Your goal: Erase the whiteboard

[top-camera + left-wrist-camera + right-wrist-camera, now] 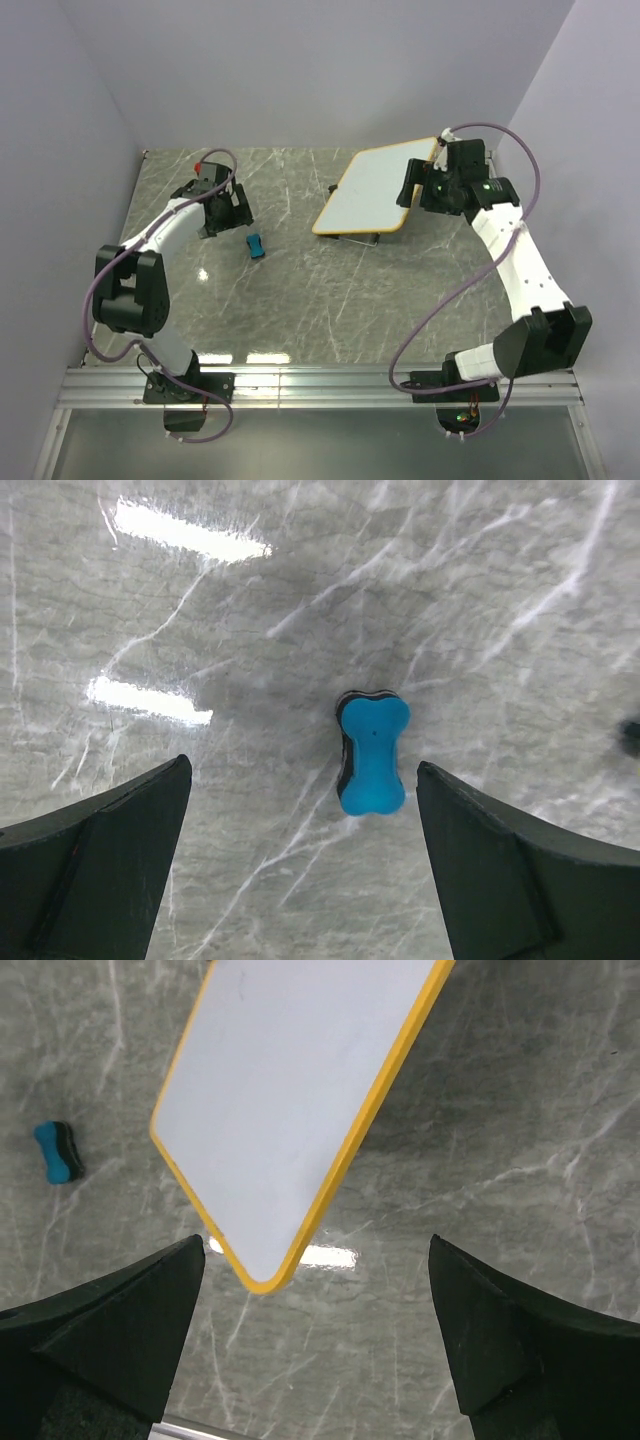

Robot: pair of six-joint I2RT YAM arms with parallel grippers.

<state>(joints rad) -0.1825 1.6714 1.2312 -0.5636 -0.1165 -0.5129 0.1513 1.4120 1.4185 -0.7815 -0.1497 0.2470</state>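
The whiteboard lies at the back right of the table, white with an orange-yellow rim and no writing showing on its face. Small black feet show under its near edge. My right gripper is open at the board's right edge. In the right wrist view one rounded corner of the board points into the gap of the right gripper, touching neither finger. The blue eraser lies on the table. My left gripper is open just behind the eraser, holding nothing.
The grey marble table is walled at the back and on both sides. A metal rail with both arm bases runs along the near edge. The eraser lies well to the left of the board.
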